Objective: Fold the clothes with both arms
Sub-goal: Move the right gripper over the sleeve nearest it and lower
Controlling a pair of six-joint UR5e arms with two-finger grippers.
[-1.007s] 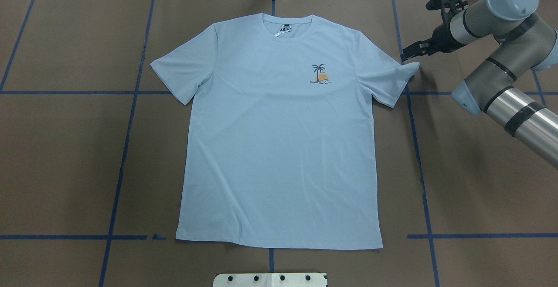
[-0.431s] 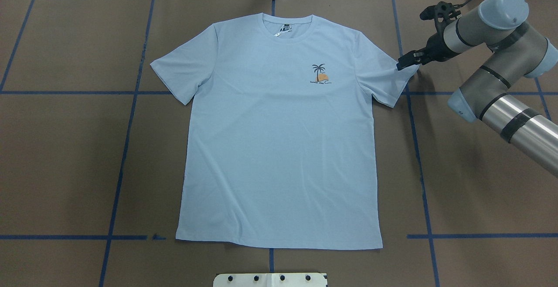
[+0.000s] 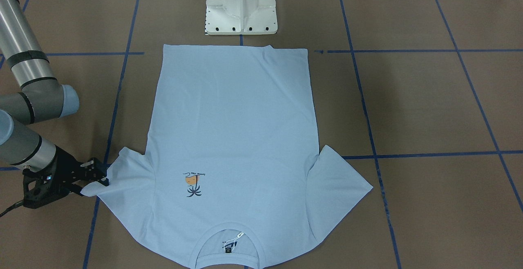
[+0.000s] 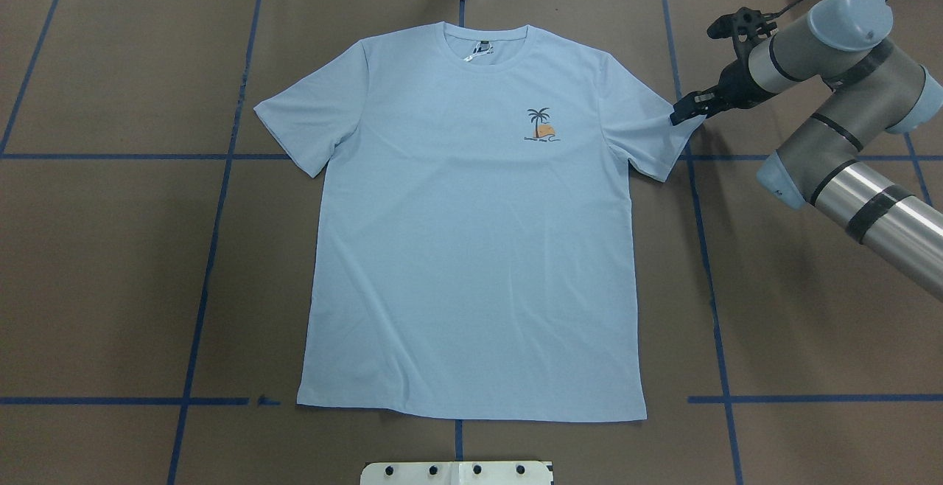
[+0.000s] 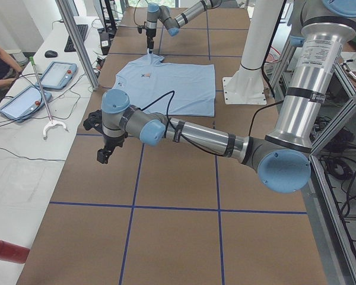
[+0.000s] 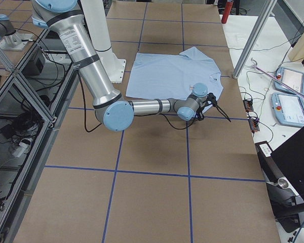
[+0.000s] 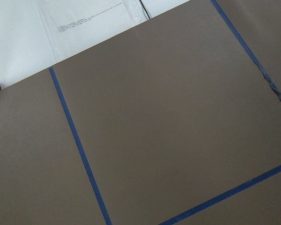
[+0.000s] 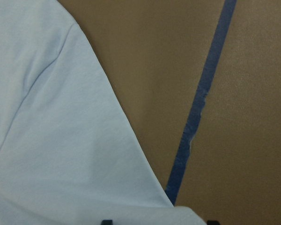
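The clothes are one pale blue T-shirt [image 4: 471, 249] lying flat, chest print up, neck toward the far side in the overhead view. In the front-facing view the T-shirt [image 3: 233, 117] has its neck at the bottom. My right gripper [image 4: 679, 110] is at the tip of the shirt's right-hand sleeve. Its jaws look open and reach over the sleeve corner [image 3: 88, 189], which shows low in the right wrist view [image 8: 61, 140]. My left gripper [image 5: 102, 156] hangs over bare table well away from the shirt. It shows only in the left side view, so I cannot tell its state.
The white pedestal base [image 3: 241, 5] stands just behind the shirt's hem. Blue tape lines [image 7: 77, 140] cross the brown table cover. A side table with tablets [image 5: 56, 74] and a person's arm [image 5: 0, 80] lies beyond the far edge.
My right gripper has moved in toward the shirt and now covers the sleeve corner that lay bare a second ago. The shirt's body has not shifted.
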